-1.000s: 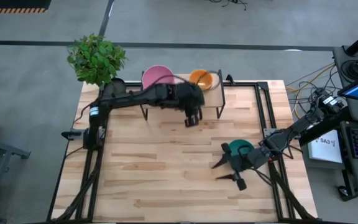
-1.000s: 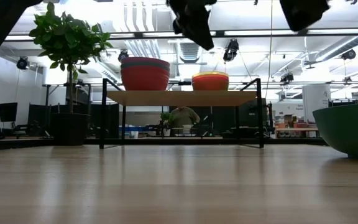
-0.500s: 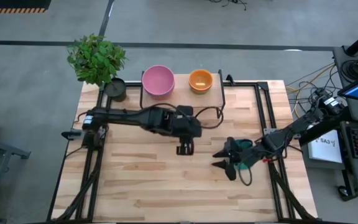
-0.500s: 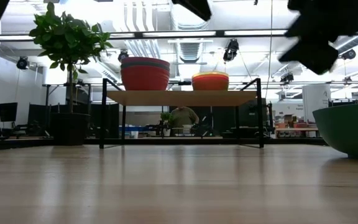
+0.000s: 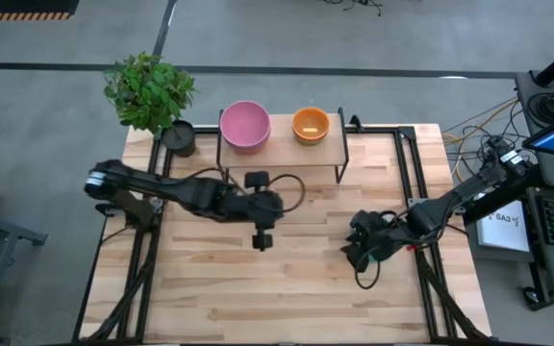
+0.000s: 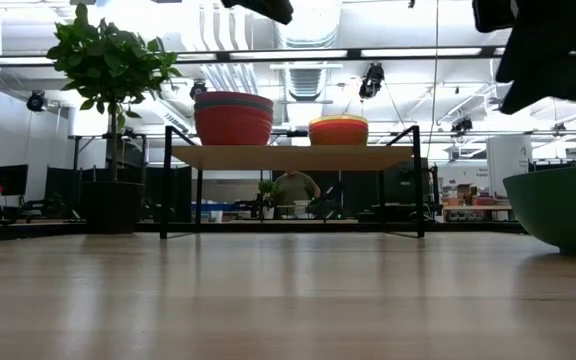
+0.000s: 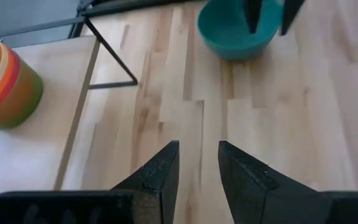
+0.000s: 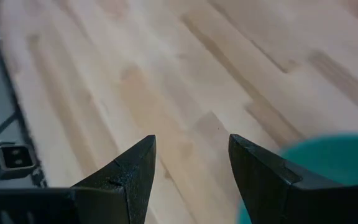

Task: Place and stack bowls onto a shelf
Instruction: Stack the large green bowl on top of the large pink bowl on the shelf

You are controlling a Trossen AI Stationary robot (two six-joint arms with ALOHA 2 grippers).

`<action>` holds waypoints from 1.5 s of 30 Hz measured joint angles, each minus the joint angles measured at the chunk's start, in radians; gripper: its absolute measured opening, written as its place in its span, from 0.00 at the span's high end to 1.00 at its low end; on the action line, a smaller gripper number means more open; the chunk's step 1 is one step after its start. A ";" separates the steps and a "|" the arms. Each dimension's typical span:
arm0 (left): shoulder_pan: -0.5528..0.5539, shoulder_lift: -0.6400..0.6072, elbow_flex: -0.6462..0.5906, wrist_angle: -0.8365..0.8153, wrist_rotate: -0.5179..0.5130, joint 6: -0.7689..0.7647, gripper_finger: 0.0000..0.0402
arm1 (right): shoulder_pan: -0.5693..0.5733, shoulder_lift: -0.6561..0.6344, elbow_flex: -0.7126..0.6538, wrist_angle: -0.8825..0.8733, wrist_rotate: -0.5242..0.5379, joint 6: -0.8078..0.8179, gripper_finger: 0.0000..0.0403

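1. Reaching for the teal bowl (image 7: pixel 235 28) near the worktop's (image 5: pixel 210 279) right edge, well apart from the shelf (image 5: pixel 282 152) at the far edge.
2. Keep the right fingers (image 8: pixel 120 177) half open and empty, hovering over the bowl; lower so one finger drops inside the rim and one outside.
3. Close gently on the wall; thin plastic probably slips or tips if pinched at an angle.
4. Leave the left fingers (image 7: pixel 160 174), slightly parted and holding nothing, parked mid-worktop, out of the carry path.
5. Lift high enough to clear the shelf edge, then nest onto the pink stack (image 5: pixel 244 125), not the smaller orange stack (image 5: pixel 310 123).
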 joint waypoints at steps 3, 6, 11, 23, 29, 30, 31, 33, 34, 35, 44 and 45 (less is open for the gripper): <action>-0.018 -0.088 -0.117 0.102 -0.001 -0.040 0.76 | 0.000 0.013 0.057 -0.141 -0.006 0.103 0.53; -0.035 -0.166 -0.222 0.215 -0.002 -0.055 0.76 | 0.000 0.046 0.099 -0.253 -0.055 0.185 0.53; -0.047 -0.275 -0.366 0.379 -0.001 -0.053 0.76 | -0.002 0.156 0.154 -0.284 -0.150 0.229 0.53; -0.048 -0.392 -0.491 0.492 -0.002 -0.044 0.76 | -0.022 0.473 0.406 -0.618 -0.185 0.195 0.53; -0.048 -0.382 -0.492 0.489 -0.001 -0.044 0.76 | -0.038 0.528 0.489 -0.624 -0.175 0.138 0.53; -0.048 -0.380 -0.492 0.489 -0.001 -0.044 0.76 | -0.044 0.534 0.492 -0.628 -0.175 0.137 0.53; -0.048 -0.376 -0.492 0.488 -0.001 -0.044 0.76 | -0.047 0.537 0.492 -0.633 -0.175 0.137 0.53; -0.048 -0.372 -0.495 0.489 -0.001 -0.044 0.76 | -0.055 0.546 0.483 -0.640 -0.175 0.141 0.53; -0.048 -0.372 -0.497 0.488 -0.001 -0.044 0.76 | -0.060 0.552 0.480 -0.648 -0.175 0.144 0.53; -0.048 -0.372 -0.498 0.488 -0.001 -0.044 0.76 | -0.063 0.558 0.476 -0.657 -0.175 0.145 0.53; -0.048 -0.372 -0.502 0.489 -0.001 -0.044 0.76 | -0.081 0.635 0.454 -0.653 -0.175 0.116 0.64; -0.048 -0.372 -0.502 0.489 -0.001 -0.044 0.76 | -0.081 0.641 0.454 -0.652 -0.175 0.112 0.66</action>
